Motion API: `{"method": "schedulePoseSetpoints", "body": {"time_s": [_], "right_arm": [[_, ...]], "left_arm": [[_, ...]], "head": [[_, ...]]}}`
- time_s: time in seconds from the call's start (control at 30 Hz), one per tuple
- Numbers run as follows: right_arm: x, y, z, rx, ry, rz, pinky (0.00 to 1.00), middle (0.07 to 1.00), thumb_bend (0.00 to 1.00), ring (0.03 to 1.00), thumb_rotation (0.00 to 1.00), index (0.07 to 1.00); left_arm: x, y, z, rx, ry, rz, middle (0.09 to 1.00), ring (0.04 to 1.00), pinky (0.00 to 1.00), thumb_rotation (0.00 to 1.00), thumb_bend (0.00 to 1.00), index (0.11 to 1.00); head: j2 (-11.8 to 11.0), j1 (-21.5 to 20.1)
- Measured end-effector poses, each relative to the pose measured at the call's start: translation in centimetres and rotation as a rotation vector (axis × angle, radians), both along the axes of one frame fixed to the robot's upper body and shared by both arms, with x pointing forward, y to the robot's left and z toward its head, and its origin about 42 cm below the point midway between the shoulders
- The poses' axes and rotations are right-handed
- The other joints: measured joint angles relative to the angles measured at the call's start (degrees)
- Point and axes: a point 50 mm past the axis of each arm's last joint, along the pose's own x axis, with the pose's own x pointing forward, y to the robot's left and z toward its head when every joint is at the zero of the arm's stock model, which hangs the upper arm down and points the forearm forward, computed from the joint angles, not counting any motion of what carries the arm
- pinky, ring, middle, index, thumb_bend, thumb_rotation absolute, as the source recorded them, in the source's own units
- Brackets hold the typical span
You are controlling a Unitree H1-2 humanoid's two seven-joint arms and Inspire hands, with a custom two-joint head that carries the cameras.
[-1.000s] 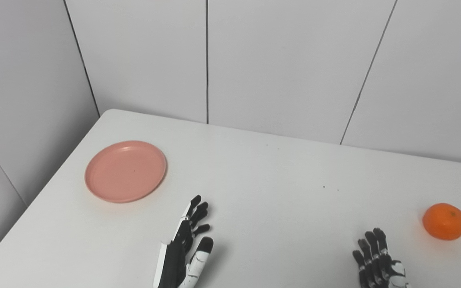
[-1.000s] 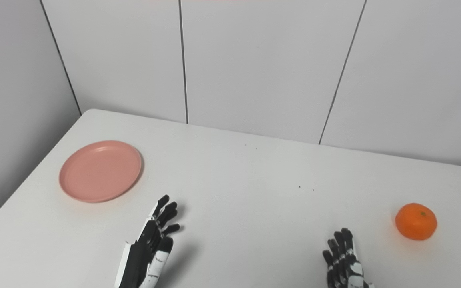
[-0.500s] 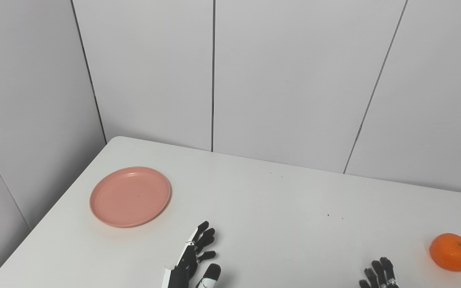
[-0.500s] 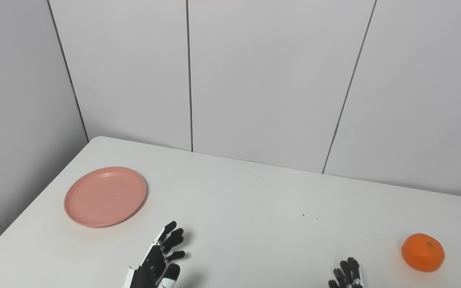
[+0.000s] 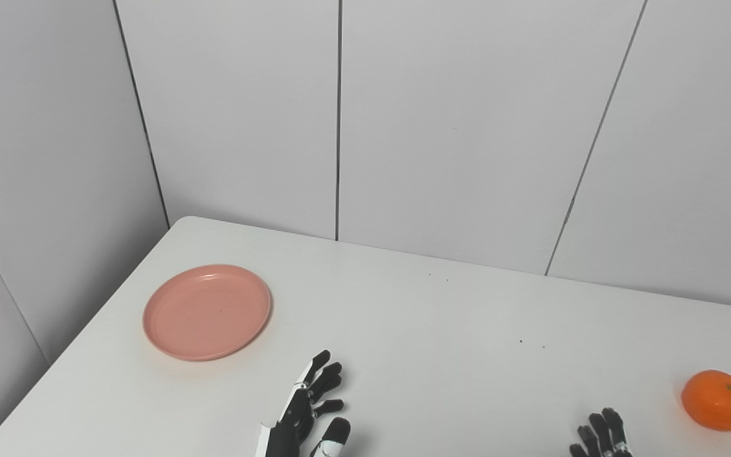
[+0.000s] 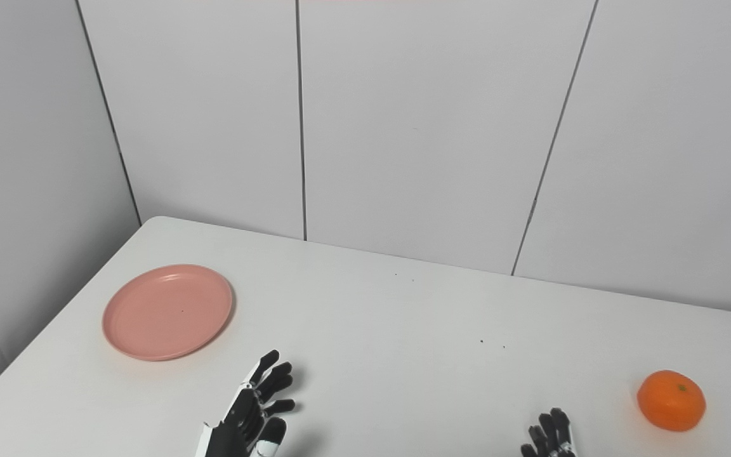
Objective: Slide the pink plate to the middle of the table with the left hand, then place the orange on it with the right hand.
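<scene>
Nothing moved; left hand open beside pink plate.

**Open surface between plate and orange**

The white surface is bare across its whole middle, from the pink plate at the left to the orange at the far right, which lie well apart. Nothing stands between the left hand and the plate just ahead of it to its left, and nothing between the right hand and the orange beside it. The panelled wall closes the far edge and the left side.
</scene>
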Motion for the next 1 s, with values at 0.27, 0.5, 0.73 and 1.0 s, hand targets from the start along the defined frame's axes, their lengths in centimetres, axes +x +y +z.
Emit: {"method": "schedulePoseSetpoints", "body": {"time_s": [0.27, 0.5, 0.73, 1.0], "right_arm": [[0.0, 0.2, 0.1, -0.004, -0.001, 0.002, 1.0, 1.0, 0.83, 1.0, 1.0, 1.0], [0.0, 0.2, 0.2, -0.001, -0.003, 0.002, 1.0, 1.0, 0.83, 1.0, 1.0, 1.0], [0.0, 0.3, 0.2, 0.0, -0.003, 0.009, 1.0, 1.0, 0.83, 1.0, 1.0, 1.0], [0.0, 0.3, 0.1, -0.002, -0.002, 0.01, 1.0, 1.0, 0.83, 1.0, 1.0, 1.0]], "left_arm": [[0.1, 0.1, 0.4, -0.053, 0.001, -0.082, 0.743, 0.73, 0.67, 0.83, 0.96, 0.744], [2.2, 1.0, 1.5, -0.07, 0.001, -0.131, 0.745, 0.741, 0.69, 0.84, 1.0, 0.758], [6.4, 4.3, 6.5, -0.008, -0.136, -0.193, 0.769, 0.748, 0.72, 0.84, 1.0, 0.814], [7.0, 5.5, 10.1, -0.086, -0.178, -0.247, 0.818, 0.81, 0.79, 0.88, 1.0, 0.857]], "head": [[-0.35, -1.05], [-0.62, -0.7], [-0.62, -0.7], [-0.79, -0.7]]}}
